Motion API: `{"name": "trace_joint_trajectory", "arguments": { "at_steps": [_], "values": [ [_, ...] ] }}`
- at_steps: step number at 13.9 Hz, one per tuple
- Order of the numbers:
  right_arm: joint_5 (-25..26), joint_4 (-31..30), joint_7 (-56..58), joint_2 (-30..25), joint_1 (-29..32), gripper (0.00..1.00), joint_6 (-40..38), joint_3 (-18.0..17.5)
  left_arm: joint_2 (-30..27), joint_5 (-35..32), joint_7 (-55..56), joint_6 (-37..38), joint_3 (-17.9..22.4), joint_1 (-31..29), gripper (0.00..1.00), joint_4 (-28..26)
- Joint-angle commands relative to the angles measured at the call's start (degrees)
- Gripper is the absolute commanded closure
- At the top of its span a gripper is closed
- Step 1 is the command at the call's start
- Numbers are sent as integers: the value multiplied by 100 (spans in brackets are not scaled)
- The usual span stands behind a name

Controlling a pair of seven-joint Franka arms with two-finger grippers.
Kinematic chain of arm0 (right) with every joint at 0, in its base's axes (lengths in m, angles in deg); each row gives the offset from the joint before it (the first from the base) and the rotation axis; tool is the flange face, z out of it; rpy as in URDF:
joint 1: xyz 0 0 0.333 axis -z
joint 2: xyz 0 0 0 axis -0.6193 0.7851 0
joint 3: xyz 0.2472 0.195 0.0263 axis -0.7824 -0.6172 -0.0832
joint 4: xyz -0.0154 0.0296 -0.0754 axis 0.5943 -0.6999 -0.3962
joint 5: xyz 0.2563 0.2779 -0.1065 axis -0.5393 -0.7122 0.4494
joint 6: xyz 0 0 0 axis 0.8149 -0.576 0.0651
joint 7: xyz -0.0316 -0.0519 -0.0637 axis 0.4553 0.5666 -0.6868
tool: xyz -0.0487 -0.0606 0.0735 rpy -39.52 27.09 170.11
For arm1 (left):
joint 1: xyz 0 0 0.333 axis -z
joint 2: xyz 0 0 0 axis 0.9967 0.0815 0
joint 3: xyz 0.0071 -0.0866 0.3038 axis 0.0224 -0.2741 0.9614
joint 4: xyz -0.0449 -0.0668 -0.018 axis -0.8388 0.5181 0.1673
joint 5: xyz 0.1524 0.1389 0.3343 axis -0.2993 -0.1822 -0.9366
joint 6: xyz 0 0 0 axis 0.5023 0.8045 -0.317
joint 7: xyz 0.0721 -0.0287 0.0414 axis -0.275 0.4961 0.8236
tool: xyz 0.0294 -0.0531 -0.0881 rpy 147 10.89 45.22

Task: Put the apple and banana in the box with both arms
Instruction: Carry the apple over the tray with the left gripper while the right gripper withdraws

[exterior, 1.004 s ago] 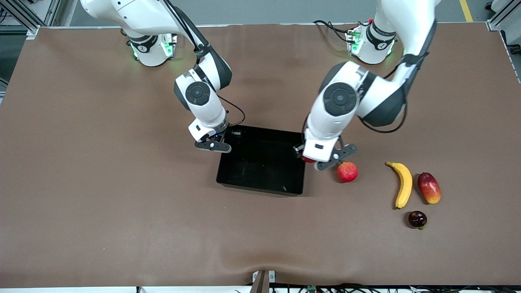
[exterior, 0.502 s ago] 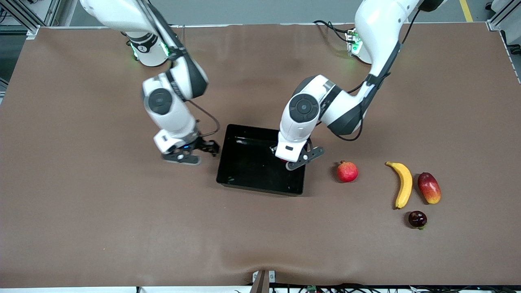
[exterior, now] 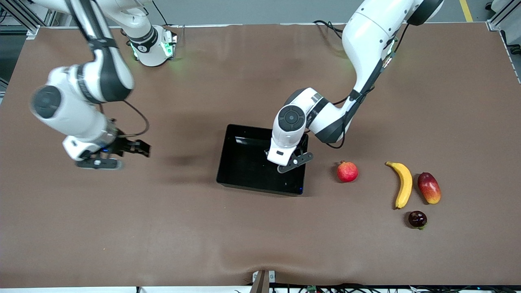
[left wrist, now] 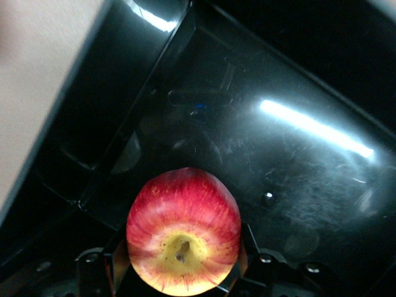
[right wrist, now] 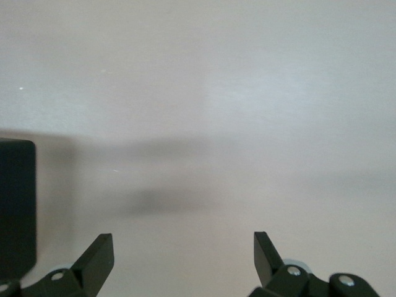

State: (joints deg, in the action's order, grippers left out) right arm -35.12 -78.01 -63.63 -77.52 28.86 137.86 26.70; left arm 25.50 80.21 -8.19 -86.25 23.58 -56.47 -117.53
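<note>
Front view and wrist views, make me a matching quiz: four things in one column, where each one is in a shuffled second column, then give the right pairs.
Things:
1. apple
2. banana
3. right gripper
4. dark round fruit

Places or states:
A. open, over bare table toward the right arm's end
B. lying on the table beside the mango
C. held in the left gripper over the box
D. on the table, nearest the front camera of all the fruits

Pairs: 1-C, 2-B, 3-A, 4-D
</note>
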Motion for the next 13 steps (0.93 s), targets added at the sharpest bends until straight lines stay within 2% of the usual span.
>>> {"name": "trace_joint_trajectory", "arguments": {
  "at_steps": [1, 4, 7, 8, 10, 13],
  "values": [
    [48, -122, 392, -479, 377, 0, -369, -126, 187, -116, 46, -144, 26, 111, 100, 59],
    [48, -70, 482, -779, 632, 0, -878, -117, 266, -116, 99, -144, 26, 129, 100, 23],
    [48, 420, 473, -806, 905, 0, -1677, -126, 292, -116, 81, -144, 17, 129, 31, 6],
    [48, 649, 473, -788, 931, 0, -1967, -126, 293, -107, 125, -144, 25, 138, 0, 6],
    [40, 1001, 464, -779, 1028, 0, -2329, -126, 249, -107, 108, -135, 17, 138, 0, 41],
    [5, 1984, 464, -561, 1160, 0, -3048, -126, -119, -107, 55, -82, 34, 42, 0, 120]
  ]
}}
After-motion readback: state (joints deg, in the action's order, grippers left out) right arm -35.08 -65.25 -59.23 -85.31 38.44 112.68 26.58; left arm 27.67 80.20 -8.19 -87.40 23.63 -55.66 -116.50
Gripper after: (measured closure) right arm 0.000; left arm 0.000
